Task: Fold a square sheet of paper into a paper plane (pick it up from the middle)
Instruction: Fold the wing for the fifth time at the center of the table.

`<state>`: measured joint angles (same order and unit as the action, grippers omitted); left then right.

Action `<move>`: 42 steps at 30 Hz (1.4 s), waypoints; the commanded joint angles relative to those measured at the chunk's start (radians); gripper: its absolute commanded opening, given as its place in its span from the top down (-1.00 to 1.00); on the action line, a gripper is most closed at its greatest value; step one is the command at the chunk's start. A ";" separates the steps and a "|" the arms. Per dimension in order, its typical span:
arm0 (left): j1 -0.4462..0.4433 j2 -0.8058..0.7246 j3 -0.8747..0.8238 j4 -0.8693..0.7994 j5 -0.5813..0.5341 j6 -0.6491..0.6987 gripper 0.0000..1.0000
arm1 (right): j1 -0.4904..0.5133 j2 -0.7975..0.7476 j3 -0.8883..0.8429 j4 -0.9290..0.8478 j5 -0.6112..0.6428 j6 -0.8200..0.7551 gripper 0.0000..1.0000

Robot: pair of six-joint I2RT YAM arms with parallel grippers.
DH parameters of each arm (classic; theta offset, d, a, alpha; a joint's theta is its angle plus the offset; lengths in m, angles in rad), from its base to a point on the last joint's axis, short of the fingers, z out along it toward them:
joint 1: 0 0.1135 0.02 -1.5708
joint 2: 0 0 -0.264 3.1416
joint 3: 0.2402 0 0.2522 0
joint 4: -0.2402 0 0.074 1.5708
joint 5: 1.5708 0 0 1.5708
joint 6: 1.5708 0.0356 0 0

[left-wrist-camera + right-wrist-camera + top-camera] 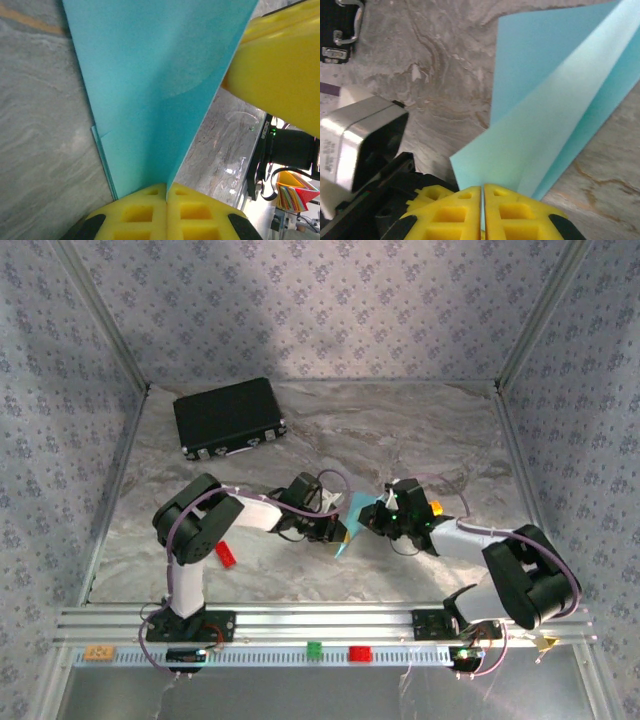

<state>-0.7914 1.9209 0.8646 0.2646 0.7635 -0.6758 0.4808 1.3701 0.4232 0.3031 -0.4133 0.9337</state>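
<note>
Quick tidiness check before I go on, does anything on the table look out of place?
A small red brick lies loose on the table beside the left arm, unrelated to the folding. The black case sits askew.

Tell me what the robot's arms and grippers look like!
Both the left arm and right arm have white tubes joined by chunky black joints, with thin purple cables looping along them. The left gripper and right gripper have bright yellow fingers with square hollows.
</note>
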 commanded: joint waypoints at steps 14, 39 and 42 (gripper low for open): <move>0.031 0.033 -0.033 -0.017 -0.021 -0.061 1.00 | -0.032 0.080 0.037 0.085 -0.074 -0.006 0.79; 0.056 0.069 -0.048 -0.050 -0.063 -0.133 1.00 | -0.056 0.220 0.064 0.196 -0.149 -0.003 0.79; 0.058 0.067 -0.049 -0.055 -0.068 -0.135 1.00 | -0.058 0.226 0.065 0.197 -0.148 -0.004 0.79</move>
<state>-0.7628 1.9396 0.8536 0.3004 0.7940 -0.8139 0.4294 1.5784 0.4648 0.4850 -0.5438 0.9340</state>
